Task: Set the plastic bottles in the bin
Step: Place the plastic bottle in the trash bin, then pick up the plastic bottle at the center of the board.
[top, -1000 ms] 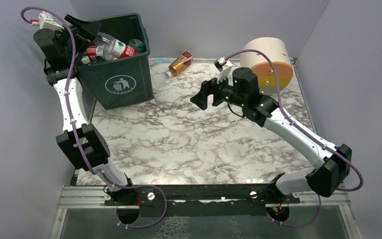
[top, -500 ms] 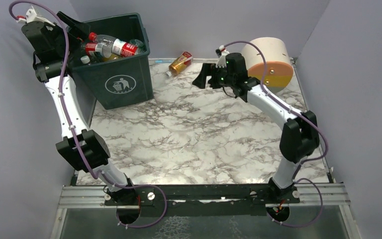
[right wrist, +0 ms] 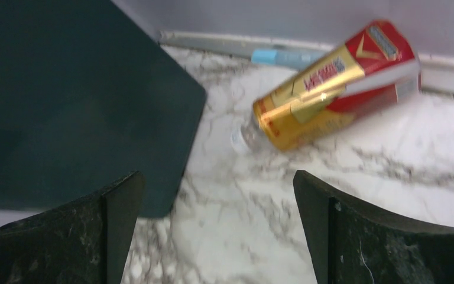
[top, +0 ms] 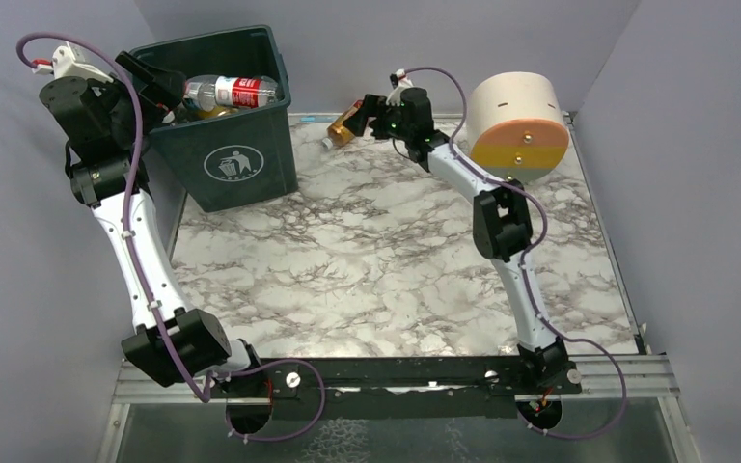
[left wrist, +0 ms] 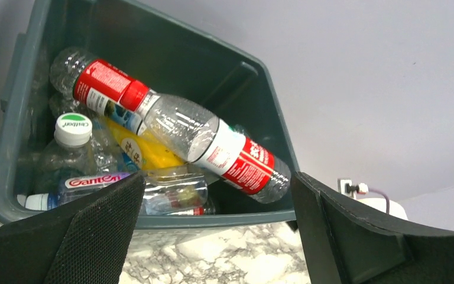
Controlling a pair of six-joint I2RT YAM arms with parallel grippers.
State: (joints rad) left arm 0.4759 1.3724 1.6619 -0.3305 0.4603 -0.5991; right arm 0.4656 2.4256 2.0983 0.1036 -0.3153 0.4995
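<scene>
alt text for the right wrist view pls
A gold-and-red bottle lies on its side on the marble table by the back wall, ahead of the open right claw. The dark green bin fills the left of the view.

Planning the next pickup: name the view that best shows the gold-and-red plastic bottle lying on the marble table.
Right wrist: the gold-and-red plastic bottle lies on its side, large though slightly blurred. Top external shows it small, beside the right pincer. Left wrist does not show it.
</scene>
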